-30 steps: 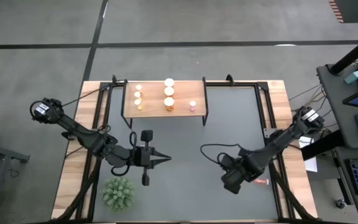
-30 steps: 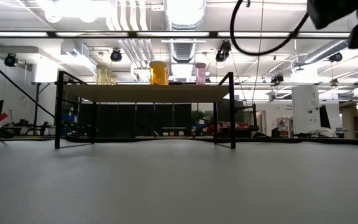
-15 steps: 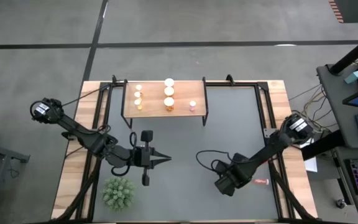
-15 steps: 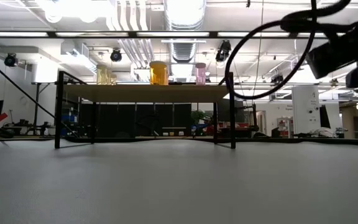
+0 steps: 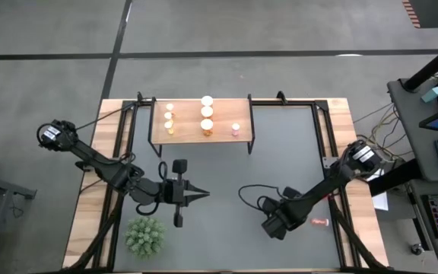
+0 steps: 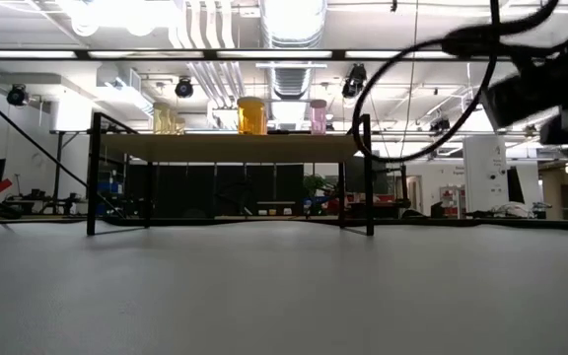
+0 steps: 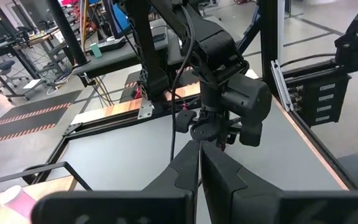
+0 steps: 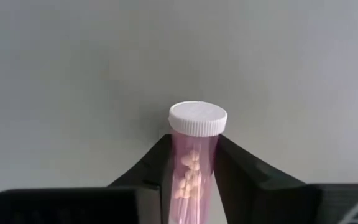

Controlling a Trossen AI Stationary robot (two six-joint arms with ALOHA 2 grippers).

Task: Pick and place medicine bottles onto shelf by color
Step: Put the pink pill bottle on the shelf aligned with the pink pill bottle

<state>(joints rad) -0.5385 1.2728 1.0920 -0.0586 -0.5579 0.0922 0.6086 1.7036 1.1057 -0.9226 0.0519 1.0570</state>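
Note:
A pink medicine bottle (image 8: 193, 149) with a white cap (image 8: 197, 118) lies on its side at the table's near right (image 5: 320, 222). My right gripper (image 8: 193, 144) is closing on it, reaching low over the table (image 5: 307, 221). The wooden shelf (image 5: 226, 110) at the table's far side carries yellow bottles (image 5: 169, 112), orange bottles (image 5: 207, 113) and one pink bottle (image 5: 236, 128), all standing upright. The low view shows them on the shelf (image 6: 230, 146) too. My left gripper (image 5: 201, 194) is shut and empty, left of the table's middle. My right gripper has the pink bottle's body (image 8: 191, 163), below the cap, between its two fingers (image 8: 157, 158). The fingers stand across the bottle, and the cap points away from the right arm's base, toward the table's near left. Whether the bottle is clear of the table I cannot tell.
A green spiky plant (image 5: 144, 234) stands at the near left corner. The shelf's black legs (image 6: 368, 177) stand on the table's far part. A black cable (image 5: 253, 190) loops off the right arm over the table's middle. Bare grey table lies between the two arms.
My right arm has come down and its elbow has swung toward the table's near left. The pink bottle has stayed in place near the right edge.

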